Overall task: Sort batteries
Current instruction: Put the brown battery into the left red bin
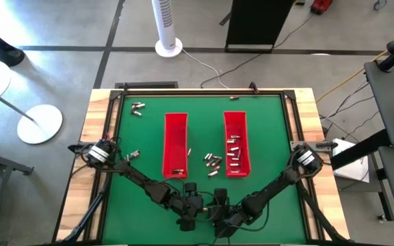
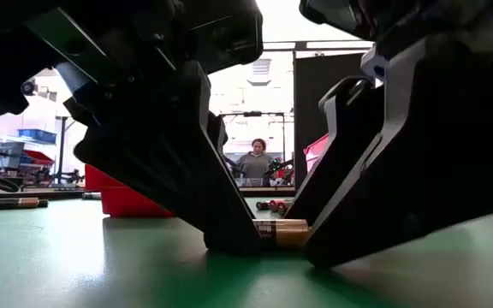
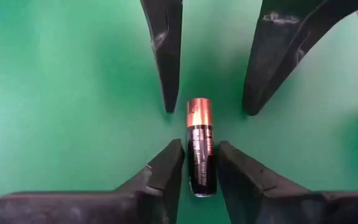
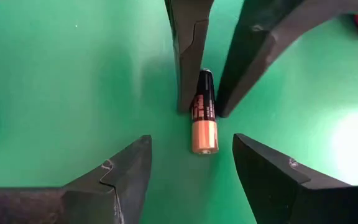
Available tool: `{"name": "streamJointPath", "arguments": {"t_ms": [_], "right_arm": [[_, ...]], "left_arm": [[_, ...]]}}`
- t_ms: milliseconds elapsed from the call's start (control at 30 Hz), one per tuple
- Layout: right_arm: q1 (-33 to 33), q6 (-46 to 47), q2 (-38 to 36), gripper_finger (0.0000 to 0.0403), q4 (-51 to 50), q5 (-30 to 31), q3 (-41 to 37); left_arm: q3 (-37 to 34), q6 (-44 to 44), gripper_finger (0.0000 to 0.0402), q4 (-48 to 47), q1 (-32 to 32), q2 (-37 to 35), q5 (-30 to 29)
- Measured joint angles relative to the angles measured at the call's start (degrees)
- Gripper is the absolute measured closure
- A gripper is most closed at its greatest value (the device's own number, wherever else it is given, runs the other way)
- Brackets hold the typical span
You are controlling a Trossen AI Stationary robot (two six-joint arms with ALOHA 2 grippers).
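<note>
Battery in play: one battery [image 3: 200,146], with a copper end and a black body, lies flat on the green mat [image 1: 142,137] at the near edge of the table, between my two grippers.
Left gripper: my left gripper [image 3: 199,149] is down at the mat with its jaws set narrow, one to each side of the battery's black end. The left wrist view shows a thin sliver of mat on either side, so they bracket it rather than pinch it.
Right gripper: my right gripper [image 4: 191,146] faces it from the copper end, jaws standing wide and clear of the battery on both sides, tips low over the mat.
Low view: the battery [image 2: 281,233] rests on the mat between the dark fingers of both arms.
Other batteries: a loose cluster [image 1: 213,162] lies on the mat between the two red trays, and a few more sit near the far left corner [image 1: 137,108].
Left tray [image 1: 176,143]: one battery lies at its near end.
Right tray [image 1: 236,142]: several batteries are scattered along much of its length.
Trays' position: they lie side by side at mid-table, lengthwise away from my arms and well apart from the battery I am working on.
Background: a person [image 2: 257,162] is in the room beyond the table.
</note>
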Motion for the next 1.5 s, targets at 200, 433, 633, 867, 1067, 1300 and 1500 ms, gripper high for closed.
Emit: {"name": "streamJointPath", "arguments": {"t_ms": [200,433,633,867,1067,1300,1500], "right_arm": [[-0.3,-0.2,-0.3,0.0187,-0.7,-1.1,0.0],[0.7,-1.1,-4.8,0.0188,-7.2,0.3,-0.2],[2.7,0.0,-6.3,0.0188,-8.3,3.3,-0.4],[3.8,1.2,-6.3,0.0187,-8.2,4.6,-0.5],[4.0,1.1,-6.4,0.0187,-8.1,5.4,-0.5],[4.0,0.9,-6.4,0.0187,-8.1,5.4,-0.3],[4.0,1.7,-8.1,0.0189,-12.8,5.4,0.1]], "left_arm": [[0.0,0.7,0.0285,-0.1,0.0,0.0,0.1],[-0.1,1.0,0.0282,1.5,0.0,0.2,-1.1],[-1.0,0.9,0.0282,3.1,-0.3,0.2,-3.3],[-4.8,0.6,0.0286,7.8,-0.4,0.1,-6.2],[-8.1,1.9,0.0288,12.0,-0.6,-0.1,-7.9],[-8.6,2.4,0.0368,11.8,-0.6,0.0,-8.3],[-8.6,2.3,0.0374,11.8,-0.6,-0.1,-8.9]]}}
